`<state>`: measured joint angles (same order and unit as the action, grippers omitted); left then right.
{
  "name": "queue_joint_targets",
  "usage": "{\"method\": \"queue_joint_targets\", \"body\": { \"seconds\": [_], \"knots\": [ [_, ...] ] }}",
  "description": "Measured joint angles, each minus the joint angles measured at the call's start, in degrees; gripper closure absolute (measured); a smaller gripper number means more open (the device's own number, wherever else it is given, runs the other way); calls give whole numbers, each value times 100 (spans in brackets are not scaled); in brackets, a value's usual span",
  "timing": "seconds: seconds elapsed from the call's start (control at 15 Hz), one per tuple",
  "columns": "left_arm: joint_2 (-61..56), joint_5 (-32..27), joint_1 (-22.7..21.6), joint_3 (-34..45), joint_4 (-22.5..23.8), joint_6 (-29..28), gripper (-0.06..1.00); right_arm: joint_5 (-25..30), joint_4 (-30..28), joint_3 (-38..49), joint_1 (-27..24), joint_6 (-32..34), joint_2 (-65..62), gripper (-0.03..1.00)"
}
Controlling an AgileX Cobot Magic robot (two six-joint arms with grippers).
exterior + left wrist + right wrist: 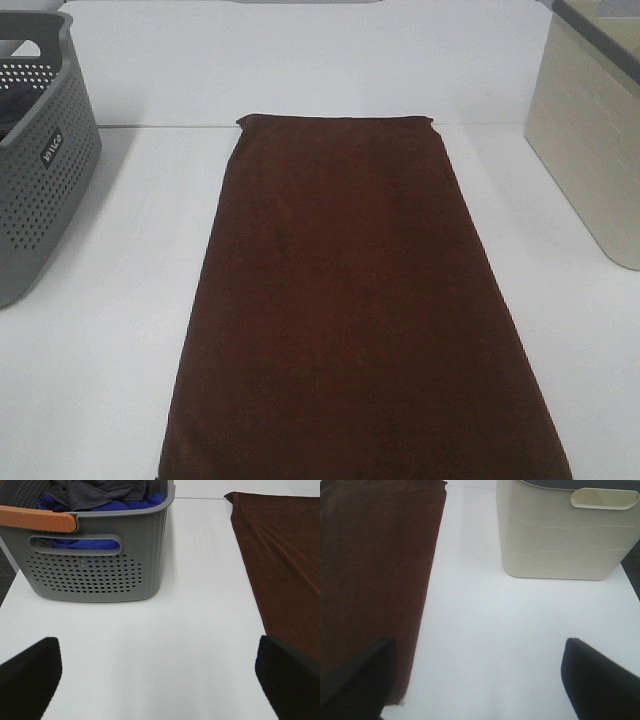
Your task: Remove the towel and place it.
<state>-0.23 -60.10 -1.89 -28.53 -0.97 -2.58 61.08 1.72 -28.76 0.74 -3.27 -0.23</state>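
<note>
On table (110, 350): towel (350, 300), flat, between grey basket (40, 150) and cream bin (590, 150). My left gripper (157, 680) and right gripper (477, 680): jaws wide, empty.

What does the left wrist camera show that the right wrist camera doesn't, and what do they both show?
Only the left wrist view shows the grey perforated basket, with blue cloth and dark grey cloth inside and an orange handle. It also shows the left end effector, open and empty over bare table.

Only the right wrist view shows the cream bin and the right end effector, open and empty too.

Both show the maroon towel lying flat, and the white table.
</note>
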Motion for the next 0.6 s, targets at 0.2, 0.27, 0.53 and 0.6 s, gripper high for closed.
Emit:
{"method": "queue_joint_targets", "body": {
  "seconds": [0.2, 0.27, 0.53, 0.6],
  "knots": [
    [0, 0, 0, 0, 23, 6, -3, 0, 0, 0, 0, 0, 0, 12],
    [0, 0, 0, 0, 23, 6, -3, 0, -6, 0, 0, 0, 0, 12],
    [0, 0, 0, 0, 23, 6, -3, 0, -6, 0, 0, 0, 0, 12],
    [0, 0, 0, 0, 23, 6, -3, 0, -6, 0, 0, 0, 0, 12]
  ]
}}
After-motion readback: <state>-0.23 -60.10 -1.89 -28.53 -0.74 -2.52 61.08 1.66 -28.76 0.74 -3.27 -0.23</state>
